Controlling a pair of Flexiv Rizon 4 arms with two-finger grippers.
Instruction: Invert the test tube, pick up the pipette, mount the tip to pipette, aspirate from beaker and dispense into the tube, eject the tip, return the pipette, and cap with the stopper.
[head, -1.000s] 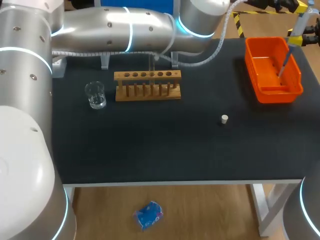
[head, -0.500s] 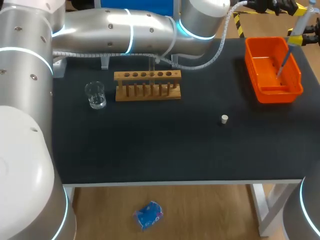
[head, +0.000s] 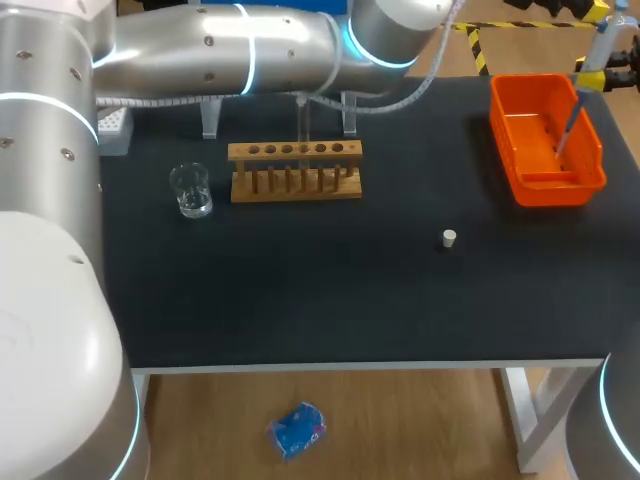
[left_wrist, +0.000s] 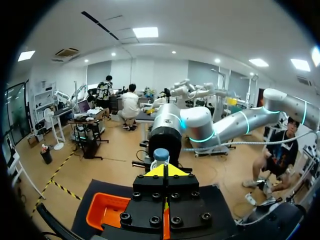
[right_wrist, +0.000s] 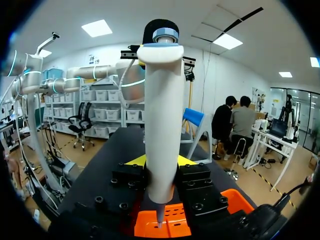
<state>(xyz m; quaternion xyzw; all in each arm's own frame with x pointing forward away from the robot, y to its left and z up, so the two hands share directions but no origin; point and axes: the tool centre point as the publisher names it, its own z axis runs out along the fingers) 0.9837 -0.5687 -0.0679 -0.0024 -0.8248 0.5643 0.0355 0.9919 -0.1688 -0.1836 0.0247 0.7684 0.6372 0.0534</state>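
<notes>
Our right gripper (right_wrist: 160, 161) is clamped on the pipette (right_wrist: 160, 115), held upright over the orange bin (head: 550, 185), presumably so the ejected tip falls in. Our left gripper (left_wrist: 167, 171), seemingly closed, sits beside the plunger. The stopper (head: 449, 238) lies on the desk (head: 300, 290).

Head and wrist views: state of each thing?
Pipette: upright, over bin.
Right gripper: shut on pipette.
Left gripper: shut, empty.
Beaker: upright.
Tube: upright in rack.
Stopper: loose on table.
</notes>
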